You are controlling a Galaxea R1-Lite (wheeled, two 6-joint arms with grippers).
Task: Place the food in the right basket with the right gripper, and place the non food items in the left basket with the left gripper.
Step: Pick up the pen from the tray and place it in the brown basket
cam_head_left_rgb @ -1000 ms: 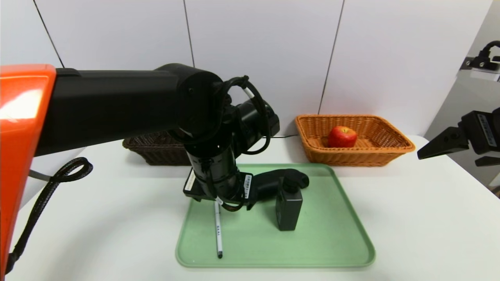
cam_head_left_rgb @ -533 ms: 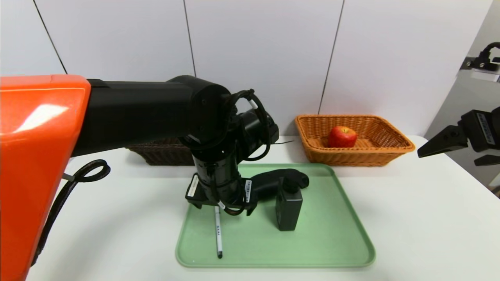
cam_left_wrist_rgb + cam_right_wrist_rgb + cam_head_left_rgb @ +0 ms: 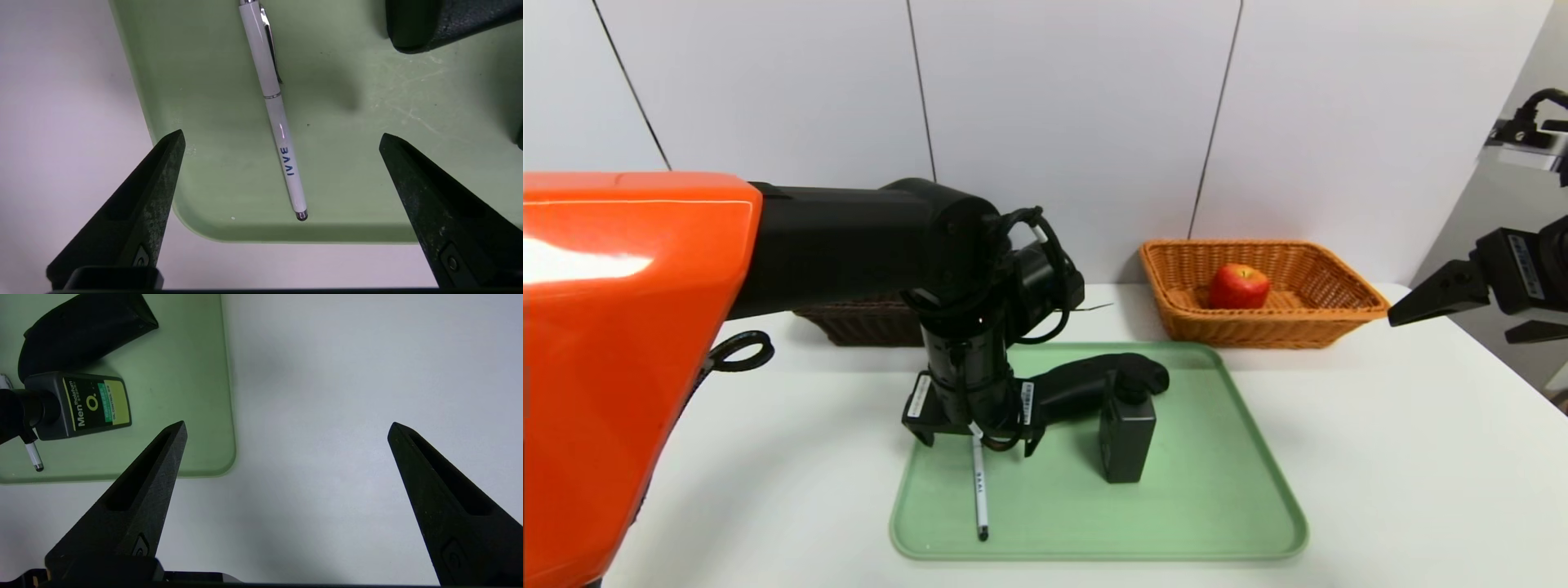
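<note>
One apple (image 3: 1238, 286), two baskets (tan (image 3: 1339, 322), dark brown (image 3: 858, 320)), one tray (image 3: 1217, 506), one pen (image 3: 979, 490), one bottle (image 3: 1127, 437), one scanner (image 3: 1086, 388)

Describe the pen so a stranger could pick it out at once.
Start at the green tray in the middle of the white table. Along the tray's left side, under the open left gripper, lies the pen. It is slim and white with a dark tip, unlike the bulky black scanner and black bottle beside it.

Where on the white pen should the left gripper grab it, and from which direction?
Probably mid-barrel on the white pen, near the silver band, coming straight down. It lies flat on the green tray with clear tray on both sides, and the left gripper hangs open above, one finger on each side.
</note>
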